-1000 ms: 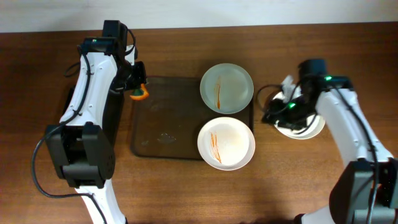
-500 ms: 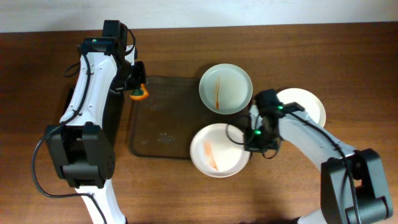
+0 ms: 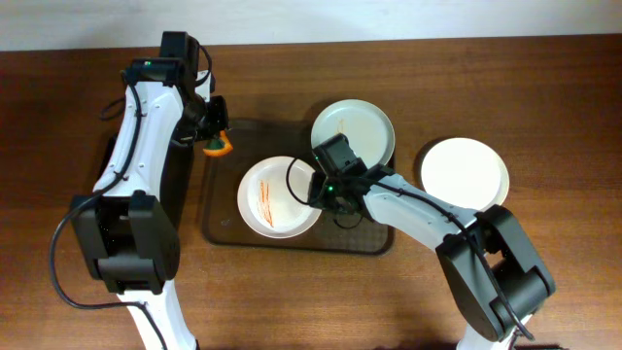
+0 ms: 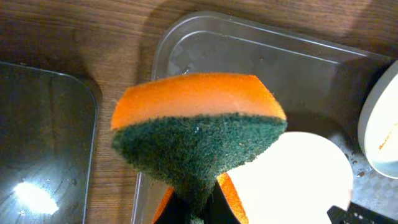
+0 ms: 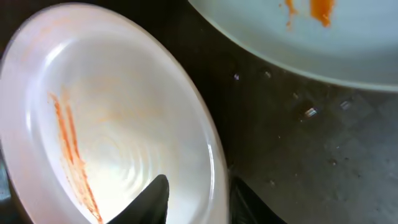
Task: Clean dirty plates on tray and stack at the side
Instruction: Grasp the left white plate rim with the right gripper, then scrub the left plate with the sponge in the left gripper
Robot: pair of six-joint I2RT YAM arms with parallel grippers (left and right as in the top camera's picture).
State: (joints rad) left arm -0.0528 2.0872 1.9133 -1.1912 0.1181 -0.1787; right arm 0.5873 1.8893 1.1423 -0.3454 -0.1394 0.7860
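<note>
Both arms are made of rounded white shells linked by black joints. The left arm (image 3: 141, 136) has a boxy black elbow joint, with a thin black cable (image 3: 55, 258) looping beside it. The right arm (image 3: 418, 207) has a black wrist with a small green light (image 3: 330, 188), and its fingers (image 5: 154, 196) are matte black and bluntly tapered.
</note>
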